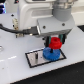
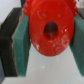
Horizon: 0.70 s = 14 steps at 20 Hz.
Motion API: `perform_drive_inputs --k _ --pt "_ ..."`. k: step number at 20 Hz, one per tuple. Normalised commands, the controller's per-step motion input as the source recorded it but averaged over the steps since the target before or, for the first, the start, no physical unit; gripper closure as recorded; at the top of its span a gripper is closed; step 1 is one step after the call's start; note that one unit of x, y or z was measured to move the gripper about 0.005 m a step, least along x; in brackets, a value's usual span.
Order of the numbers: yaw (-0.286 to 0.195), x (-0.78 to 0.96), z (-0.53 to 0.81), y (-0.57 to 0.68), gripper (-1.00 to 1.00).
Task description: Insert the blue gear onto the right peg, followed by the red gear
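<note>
Gripper point(image 1: 55, 42) clamped on the red gear point(image 2: 50, 30), green pads point(image 2: 21, 47) tight against its sides. Directly beneath the hand, the blue gear point(image 1: 48, 53) already sits on the grey plate point(image 1: 34, 59), apparently on the right peg. Red gear not yet seated.

Tabletop point(image 1: 15, 67): we see a plain white surface filling the lower part of the exterior view.
Plate point(image 1: 34, 59): we find a grey rectangle with a black rim lying flat on the tabletop, near the middle.
Blue gear point(image 1: 49, 53): we see it resting on the plate, towards the exterior view's right.
</note>
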Motion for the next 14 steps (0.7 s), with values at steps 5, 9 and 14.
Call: perform_drive_inputs --k 5,9,14 --pt "0.000 0.11 -0.11 -0.07 1.00" --pt "0.000 0.11 -0.09 -0.03 1.00" --pt "0.000 0.01 -0.05 0.00 1.00"
